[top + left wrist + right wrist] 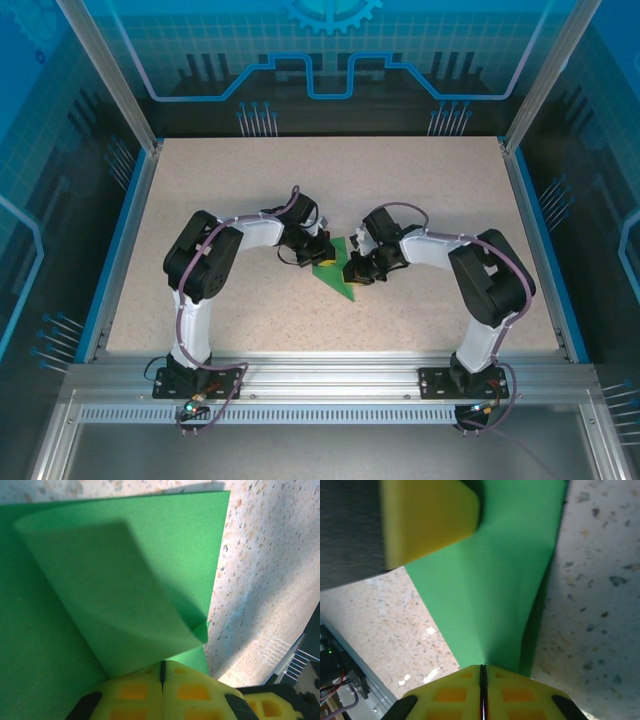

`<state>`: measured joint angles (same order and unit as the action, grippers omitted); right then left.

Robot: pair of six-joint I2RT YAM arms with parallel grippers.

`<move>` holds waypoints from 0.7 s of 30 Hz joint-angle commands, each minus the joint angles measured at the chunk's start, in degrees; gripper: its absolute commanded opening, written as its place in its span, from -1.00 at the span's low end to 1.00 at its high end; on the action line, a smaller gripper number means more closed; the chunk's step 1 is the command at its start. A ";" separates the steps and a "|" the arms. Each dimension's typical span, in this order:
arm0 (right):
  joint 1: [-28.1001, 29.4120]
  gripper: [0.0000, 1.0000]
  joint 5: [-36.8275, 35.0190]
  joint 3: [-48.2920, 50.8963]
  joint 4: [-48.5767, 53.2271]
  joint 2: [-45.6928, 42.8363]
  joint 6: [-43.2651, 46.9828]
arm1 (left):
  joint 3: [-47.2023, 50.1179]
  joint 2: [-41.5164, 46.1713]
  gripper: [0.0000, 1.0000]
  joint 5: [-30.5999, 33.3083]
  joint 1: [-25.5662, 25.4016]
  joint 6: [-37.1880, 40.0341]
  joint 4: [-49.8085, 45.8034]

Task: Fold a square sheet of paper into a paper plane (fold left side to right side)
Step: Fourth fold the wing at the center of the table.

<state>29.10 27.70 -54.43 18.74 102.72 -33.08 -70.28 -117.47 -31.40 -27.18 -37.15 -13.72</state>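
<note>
**Both grippers at the green sheet, mid-table**

- Thin, bright green, matte square sheet of paper [336, 274] lies at the middle of the speckled beige tabletop [420, 200], between the two arm tips. From overhead it reads as a narrow pointed wedge, tip toward the near side.
- Left gripper [322, 253] sits at the sheet's left edge and right gripper [354, 271] at its right edge, close together.
- Left wrist view: the left gripper [162, 674] has its yellow fingers pressed together, with only a dark seam between them. A flap of the paper [125, 580] comes out of that seam. The flap is lifted and curled over the flat layer beneath, rounded rather than creased. Bare tabletop [270, 580] lies to the right.
- Right wrist view: the right gripper [483, 674] is nearly closed at the paper [505, 580], which fans away from the seam with a soft ridge down its length.
- A blurred yellow pad [430, 515] lies over the sheet's far end, upper left.
- The paper is plain and unmarked.
</note>
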 commanded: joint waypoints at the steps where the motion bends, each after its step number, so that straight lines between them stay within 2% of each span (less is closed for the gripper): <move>1: -0.35 -0.80 -1.03 -1.21 0.50 1.96 -0.42 | 1.57 -1.87 -1.00 3.54 0.24 -0.03 -2.84; 10: 0.18 -0.81 -5.69 -0.07 4.66 3.83 0.78 | 1.74 1.03 -1.00 3.07 0.20 0.88 -1.23; 13: 0.45 -0.82 -7.22 0.37 5.86 4.32 0.78 | 3.88 4.48 -0.89 2.87 0.11 1.57 1.83; 16: 0.77 -0.92 -9.15 0.27 7.20 4.49 0.95 | 7.01 8.17 -0.80 2.01 0.02 2.09 6.04; 21: 1.15 -1.00 -10.00 -0.10 7.84 4.82 1.09 | 10.39 10.86 -0.86 -0.38 -0.84 3.39 9.60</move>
<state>29.74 24.64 -55.64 20.91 104.51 -32.58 -61.56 -108.95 -30.11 -27.38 -35.97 -7.73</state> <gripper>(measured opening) 0.047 0.084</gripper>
